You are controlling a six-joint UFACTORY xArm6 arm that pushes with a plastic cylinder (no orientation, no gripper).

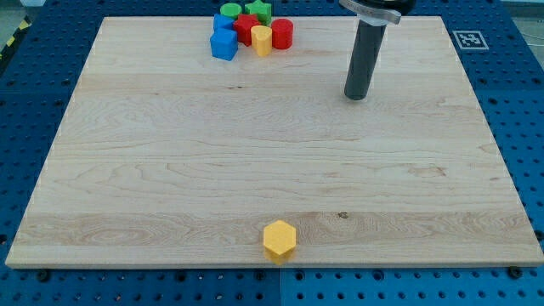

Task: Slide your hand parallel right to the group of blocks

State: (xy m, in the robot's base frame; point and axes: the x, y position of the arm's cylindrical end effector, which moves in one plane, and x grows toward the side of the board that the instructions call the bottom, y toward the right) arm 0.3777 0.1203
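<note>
Camera view: my tip bare, holding nothing, right of block cluster

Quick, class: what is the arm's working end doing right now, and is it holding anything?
My tip: a bare rod, nothing to open or close, holding nothing; it stands on the wooden board, apart from the group of blocks, to the view's right and slightly below it.

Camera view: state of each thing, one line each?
my tip: on the board, apart from every block, to the right of and lower than the group.
block group: packed together at the view's top edge.
yellow hexagonal block: alone near the bottom edge.
wooden board: flat.
</note>
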